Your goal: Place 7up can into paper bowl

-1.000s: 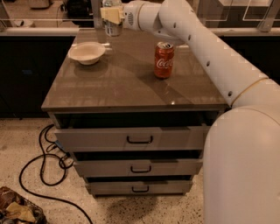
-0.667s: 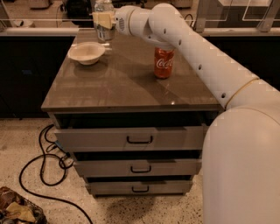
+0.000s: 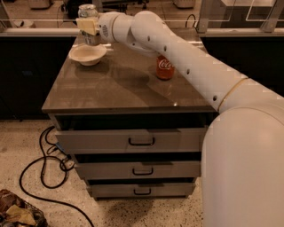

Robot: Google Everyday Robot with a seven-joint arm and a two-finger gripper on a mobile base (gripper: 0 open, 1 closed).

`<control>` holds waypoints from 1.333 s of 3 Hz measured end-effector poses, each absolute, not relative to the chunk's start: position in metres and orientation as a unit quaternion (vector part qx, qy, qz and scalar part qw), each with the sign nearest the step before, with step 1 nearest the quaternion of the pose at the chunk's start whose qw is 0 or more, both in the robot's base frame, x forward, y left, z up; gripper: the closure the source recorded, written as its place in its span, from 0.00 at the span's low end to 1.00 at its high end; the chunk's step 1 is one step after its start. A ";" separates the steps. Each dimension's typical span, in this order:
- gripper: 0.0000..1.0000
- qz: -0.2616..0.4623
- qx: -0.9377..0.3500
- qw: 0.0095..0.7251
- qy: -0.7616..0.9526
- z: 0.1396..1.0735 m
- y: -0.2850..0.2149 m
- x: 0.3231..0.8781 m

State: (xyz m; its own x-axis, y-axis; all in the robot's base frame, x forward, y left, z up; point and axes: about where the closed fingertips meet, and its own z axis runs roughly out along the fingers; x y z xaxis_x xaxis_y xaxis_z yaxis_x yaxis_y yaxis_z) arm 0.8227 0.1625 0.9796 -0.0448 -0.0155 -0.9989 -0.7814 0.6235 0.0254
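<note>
The white arm's gripper [image 3: 88,26] hung over the far left corner of the dark brown-grey surface [image 3: 120,91], its jaws clamped on the silvery-grey 7up can [image 3: 87,11]. The can was upright in the grasp, held off the surface just above the far rim of the shallow off-white round paper bowl [image 3: 87,55], which sat at that corner. A red Coca-Cola can [image 3: 164,68] stood upright toward the right edge, well apart from the bowl.

Brown-topped cabinet [image 3: 111,86] with three part-open drawers [image 3: 111,140], speckled floor [image 3: 22,142], black cable [image 3: 41,142] looped there, dark counter [image 3: 248,53] behind.
</note>
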 end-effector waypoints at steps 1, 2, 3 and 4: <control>1.00 0.309 -0.305 0.620 0.654 0.980 0.163 0.823; 1.00 0.315 -0.316 0.621 0.645 0.969 0.168 0.838; 1.00 0.324 -0.326 0.623 0.633 0.951 0.171 0.858; 1.00 0.329 -0.337 0.617 0.631 0.937 0.178 0.872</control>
